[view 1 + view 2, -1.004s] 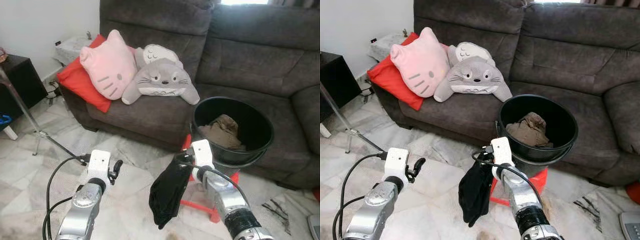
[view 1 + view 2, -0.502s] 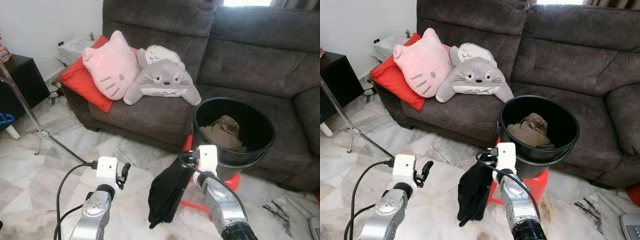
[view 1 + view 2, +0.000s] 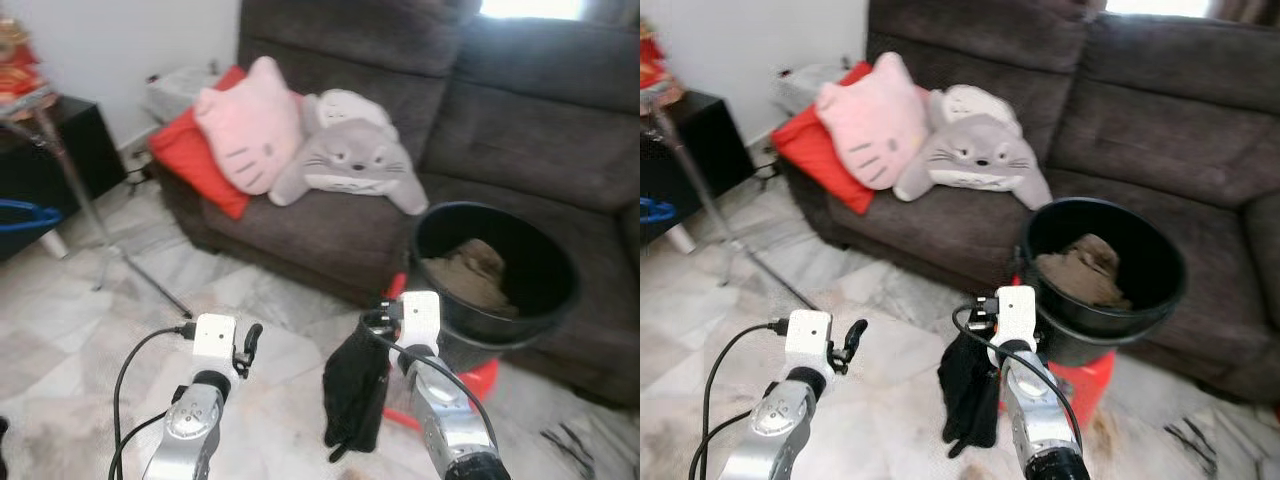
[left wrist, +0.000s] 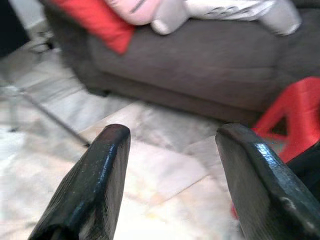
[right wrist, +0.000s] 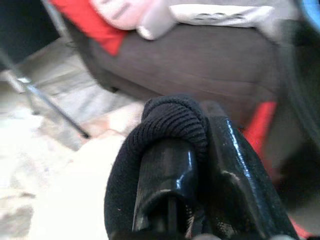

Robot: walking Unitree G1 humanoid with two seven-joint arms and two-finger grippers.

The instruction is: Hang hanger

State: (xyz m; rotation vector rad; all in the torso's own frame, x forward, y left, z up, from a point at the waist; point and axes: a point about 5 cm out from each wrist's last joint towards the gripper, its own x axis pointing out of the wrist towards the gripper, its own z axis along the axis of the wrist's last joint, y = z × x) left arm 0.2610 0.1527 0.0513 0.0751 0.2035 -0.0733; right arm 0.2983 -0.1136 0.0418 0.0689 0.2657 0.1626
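A black garment [image 3: 355, 395] hangs limp from my right gripper [image 3: 374, 322], which is shut on its top edge low in front of me; in the right wrist view the knit cloth [image 5: 170, 117] wraps over the fingers [image 5: 235, 155]. Beside it, my left gripper [image 3: 248, 340] is held out over the marble floor, open and with nothing in it, with floor showing between its fingers [image 4: 110, 165]. A blue hanger [image 3: 25, 215] shows at the far left, next to a slanted metal rack pole [image 3: 90, 215]. The picture is somewhat blurred.
A black bucket [image 3: 560, 300] holding a brown cloth [image 3: 470, 275] sits on a red stool [image 3: 480, 380] just right of my right arm. Behind it is a dark grey sofa [image 3: 540, 140] with pink, grey and red cushions [image 3: 250, 135]. A black cabinet [image 3: 40, 160] stands at the left.
The whole picture has slid to the right and blurred, so the camera has turned left. More of the rack pole and blue hanger shows. Both grippers hold as before.
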